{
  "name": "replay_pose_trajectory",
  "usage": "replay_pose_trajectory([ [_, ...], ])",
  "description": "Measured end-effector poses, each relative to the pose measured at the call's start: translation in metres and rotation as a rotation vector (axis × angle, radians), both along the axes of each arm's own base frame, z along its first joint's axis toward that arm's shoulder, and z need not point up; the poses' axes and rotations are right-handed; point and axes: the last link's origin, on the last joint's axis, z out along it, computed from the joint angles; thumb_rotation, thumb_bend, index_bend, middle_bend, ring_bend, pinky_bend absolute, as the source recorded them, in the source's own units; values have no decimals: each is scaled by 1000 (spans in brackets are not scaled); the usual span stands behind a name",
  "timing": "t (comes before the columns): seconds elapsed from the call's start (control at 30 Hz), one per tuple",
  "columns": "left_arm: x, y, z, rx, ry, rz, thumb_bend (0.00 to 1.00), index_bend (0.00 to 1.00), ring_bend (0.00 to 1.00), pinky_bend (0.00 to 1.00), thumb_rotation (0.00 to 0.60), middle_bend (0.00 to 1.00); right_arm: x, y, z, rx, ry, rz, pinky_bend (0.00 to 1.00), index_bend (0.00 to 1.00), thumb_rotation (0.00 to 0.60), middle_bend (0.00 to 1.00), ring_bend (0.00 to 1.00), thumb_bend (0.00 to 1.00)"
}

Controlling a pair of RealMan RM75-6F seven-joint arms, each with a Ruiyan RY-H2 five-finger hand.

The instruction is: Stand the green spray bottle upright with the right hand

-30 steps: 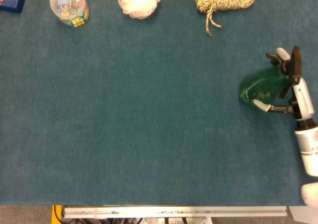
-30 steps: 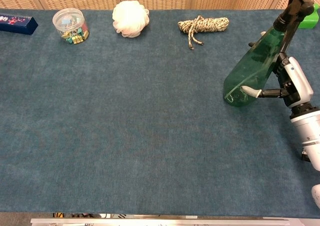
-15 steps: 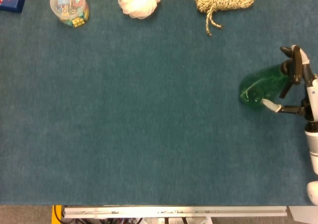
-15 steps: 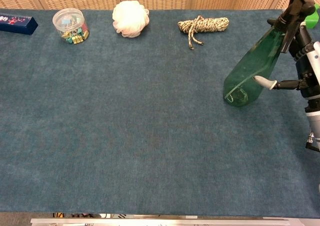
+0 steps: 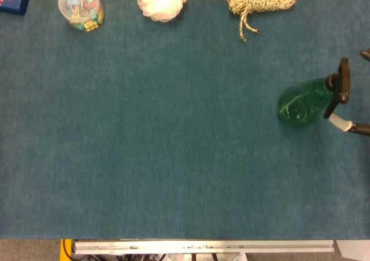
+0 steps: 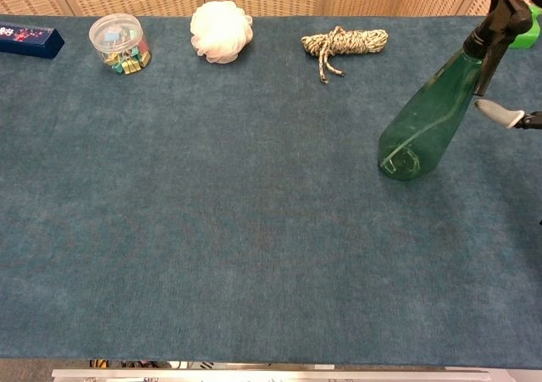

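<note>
1. Table [image 6: 254, 229]: blue felt-like cover, wide bare stretch nearest the cameras; soft nap, likely enough friction to keep a bottle base from sliding.

2. Green spray bottle [image 6: 428, 119]: at the right side of the table, standing on its base, no longer lying down. Seen from the chest view as leaning, nozzle toward the far right; lean possibly an effect of the camera angle, cannot tell for certain. Translucent green plastic body, broad at the base, tapering to a narrow neck. Black trigger head [image 6: 501, 18] on top. Fill level not readable; judged light and top-heavy if empty, easily tipped by a nudge at the head. Stiff shell, smooth and somewhat slippery, not fragile. Best hold judged to be around the mid-body or just below the neck, where the taper gives fingers a seat; trigger head a poor hold, liable to pivot.

3. Right robot hand [image 6: 506, 115]: only a white fingertip and dark link visible at the right frame edge, just beside the bottle's neck, apart from it. Grasping nothing visible; released or clenched, cannot tell.

4. Left robot hand: absent from both views.

5. Far edge, left to right: dark blue box [image 6: 30, 39], clear tub of clips [image 6: 118, 43], white bath pouf [image 6: 221, 31], coiled rope [image 6: 343, 43]. All well apart from the bottle.
</note>
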Motion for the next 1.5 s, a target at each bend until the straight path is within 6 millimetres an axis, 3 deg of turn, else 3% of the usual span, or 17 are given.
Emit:
replay_pose_trajectory([
  [0.17, 0, 0, -1, -2, 4, 2, 0, 266, 7, 0, 600, 79, -1, 5, 22, -88, -8, 1, 136, 25, 600, 154, 104, 0],
  [0.5, 0, 1, -2, -3, 7, 4, 0, 266, 7, 0, 600, 79, -6, 11, 46, -210, 23, -12, 108, 25, 600, 134, 86, 0],
  [0.93, 7, -3, -6, -21, 8, -40, 0, 266, 13, 0, 600, 81, -17, 26, 79, -380, 353, -206, 95, 26, 600, 140, 84, 0],
  [1.3, 9, -3, -7, -25, 5, -49, 0, 266, 13, 0, 600, 82, -18, 45, 111, -242, 650, -597, 57, 32, 600, 140, 79, 0],
  [1.5, 10, -2, -6, -19, -7, -61, 0, 266, 13, 0, 600, 82, -34, 55, 120, -111, 724, -747, 57, 40, 600, 140, 79, 0],
])
